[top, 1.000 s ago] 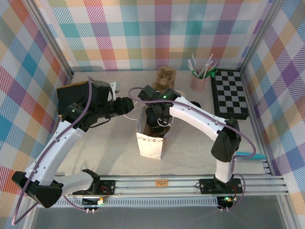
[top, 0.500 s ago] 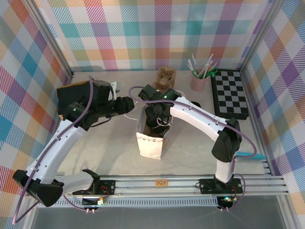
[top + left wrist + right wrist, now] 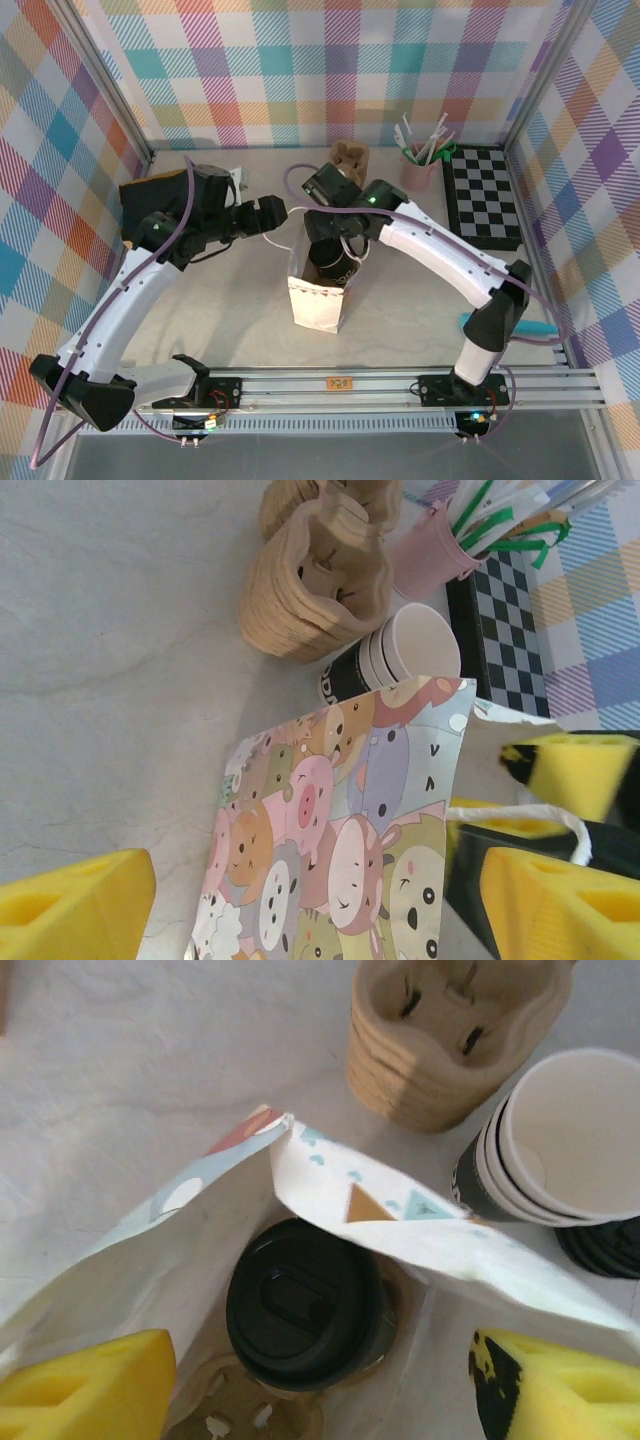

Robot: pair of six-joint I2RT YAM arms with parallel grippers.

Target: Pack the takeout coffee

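- Your left arm reaches from the near left corner of the table (image 3: 200, 300) toward the middle.
- The left gripper (image 3: 318, 900) sits at the far left side of the bag (image 3: 318, 300). Its yellow fingers (image 3: 70, 905) are wide apart and hold nothing. The side of the bag lies between them.
- Your right arm makes a big arch from the near right. The right gripper (image 3: 320, 1380) hangs over the bag's open top. Its fingers are wide apart too, with nothing in them.
- The bag stands up in the middle of the table. The coffee (image 3: 305, 1305) is inside it, standing up with its black lid on. A brown tray (image 3: 240, 1415) shows under it.
- Toward the far edge is a pile of brown trays (image 3: 455, 1030). Just beside it is a stack of white cups (image 3: 575, 1130) with no lids. A small stack of loose lids (image 3: 600, 1250) lies next to the cups.
- A pink cup (image 3: 430, 555) holds straws (image 3: 500, 510). It stands beside a chessboard (image 3: 483, 195) near the far right corner.
- The bag has cartoon animals on it. The lowest cup has white letters on a dark band, but you cannot read them.
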